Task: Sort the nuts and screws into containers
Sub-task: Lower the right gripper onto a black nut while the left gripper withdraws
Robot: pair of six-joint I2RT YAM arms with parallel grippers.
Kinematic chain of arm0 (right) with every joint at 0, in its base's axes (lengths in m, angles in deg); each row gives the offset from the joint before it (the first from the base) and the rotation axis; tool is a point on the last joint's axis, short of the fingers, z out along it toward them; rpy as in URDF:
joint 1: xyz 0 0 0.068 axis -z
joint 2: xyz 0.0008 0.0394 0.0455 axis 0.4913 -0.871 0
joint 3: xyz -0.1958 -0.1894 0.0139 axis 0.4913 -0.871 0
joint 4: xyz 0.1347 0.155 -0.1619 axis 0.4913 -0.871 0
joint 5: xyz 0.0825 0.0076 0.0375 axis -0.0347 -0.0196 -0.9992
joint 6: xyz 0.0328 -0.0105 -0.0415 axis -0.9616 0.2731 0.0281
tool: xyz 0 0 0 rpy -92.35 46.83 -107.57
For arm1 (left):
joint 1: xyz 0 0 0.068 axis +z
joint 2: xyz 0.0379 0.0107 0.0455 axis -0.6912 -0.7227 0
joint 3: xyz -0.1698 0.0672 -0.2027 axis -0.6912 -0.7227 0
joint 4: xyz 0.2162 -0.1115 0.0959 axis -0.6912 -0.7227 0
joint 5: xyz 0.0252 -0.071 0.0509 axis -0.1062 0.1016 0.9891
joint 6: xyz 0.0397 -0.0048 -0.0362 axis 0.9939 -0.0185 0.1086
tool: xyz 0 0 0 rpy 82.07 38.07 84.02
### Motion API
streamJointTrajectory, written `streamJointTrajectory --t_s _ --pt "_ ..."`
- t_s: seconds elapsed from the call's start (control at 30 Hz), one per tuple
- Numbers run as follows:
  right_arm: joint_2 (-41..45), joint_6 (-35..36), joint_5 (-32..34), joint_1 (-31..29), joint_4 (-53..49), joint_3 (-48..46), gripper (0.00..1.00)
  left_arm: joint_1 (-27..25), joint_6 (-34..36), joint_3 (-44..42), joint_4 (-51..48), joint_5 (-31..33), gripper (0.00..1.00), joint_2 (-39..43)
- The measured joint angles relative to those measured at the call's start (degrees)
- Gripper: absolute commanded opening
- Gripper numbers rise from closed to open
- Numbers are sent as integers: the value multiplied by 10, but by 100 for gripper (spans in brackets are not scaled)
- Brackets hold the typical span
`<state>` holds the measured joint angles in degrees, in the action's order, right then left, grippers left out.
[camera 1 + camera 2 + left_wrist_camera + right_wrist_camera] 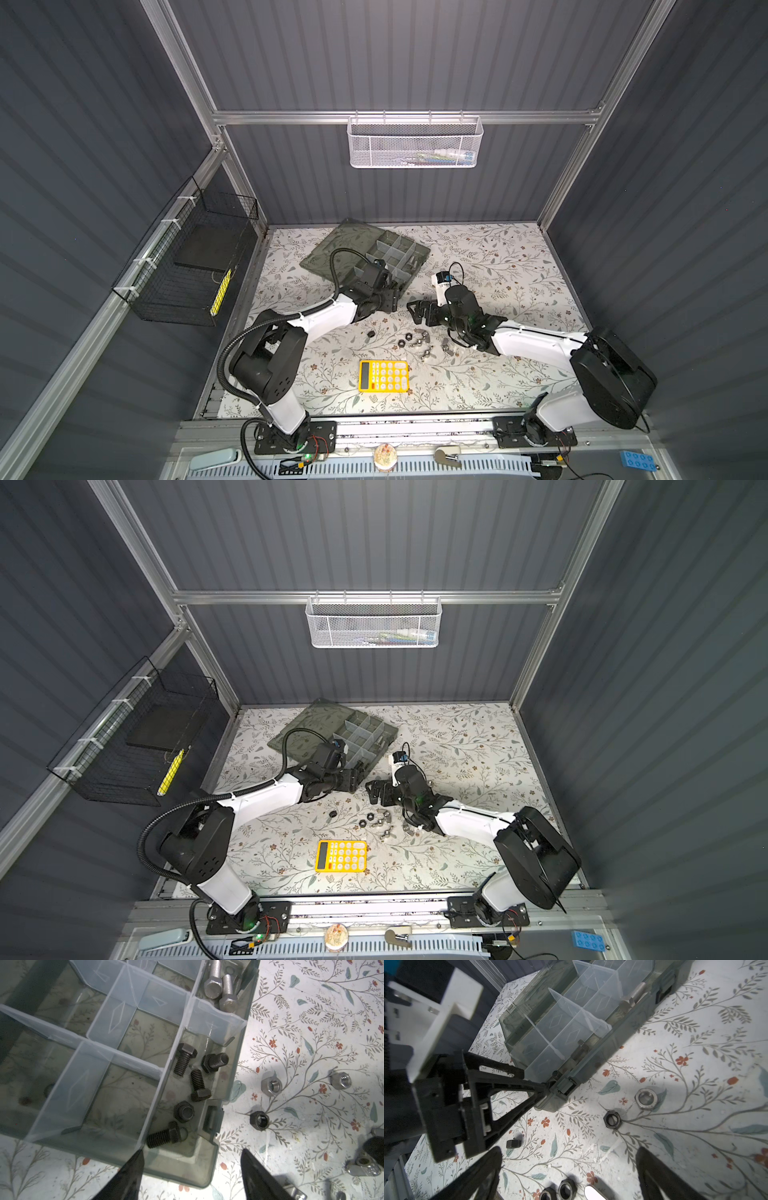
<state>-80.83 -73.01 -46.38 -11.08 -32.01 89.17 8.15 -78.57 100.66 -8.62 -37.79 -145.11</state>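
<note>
Black threaded hex-head screws (198, 1082) lay in an end compartment (180, 1093) of the translucent grey-green organiser (345, 237), just below centre in both top views, where my left gripper (191, 1163) hung, tapered fingers (255, 1172) parted and empty, the right gripper (569, 1159) spread wide above loose nuts (612, 1119).

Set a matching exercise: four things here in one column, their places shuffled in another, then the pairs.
Things
1. black metal hex bolts
2. silver metal hex bolts
3. silver metal hex nuts
4. yellow plastic calculator

Places
A. near the floral table cover front edge
B. corner compartment of the translucent grey-green plastic organiser box
C. loose on the cover beside the box
D. compartment adjoining the corner one

Pairs: 1-B; 2-D; 3-C; 4-A
</note>
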Motion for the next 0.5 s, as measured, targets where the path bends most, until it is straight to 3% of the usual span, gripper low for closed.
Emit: streamJointTrajectory --t_s 0.23,0.5 --pt "6 -2 1 4 3 -7 99 -1 -6 0 -29 -4 100 43" --pt "-17 14 14 4 -60 39 99 -1 -25 -22 -56 -23 100 120"
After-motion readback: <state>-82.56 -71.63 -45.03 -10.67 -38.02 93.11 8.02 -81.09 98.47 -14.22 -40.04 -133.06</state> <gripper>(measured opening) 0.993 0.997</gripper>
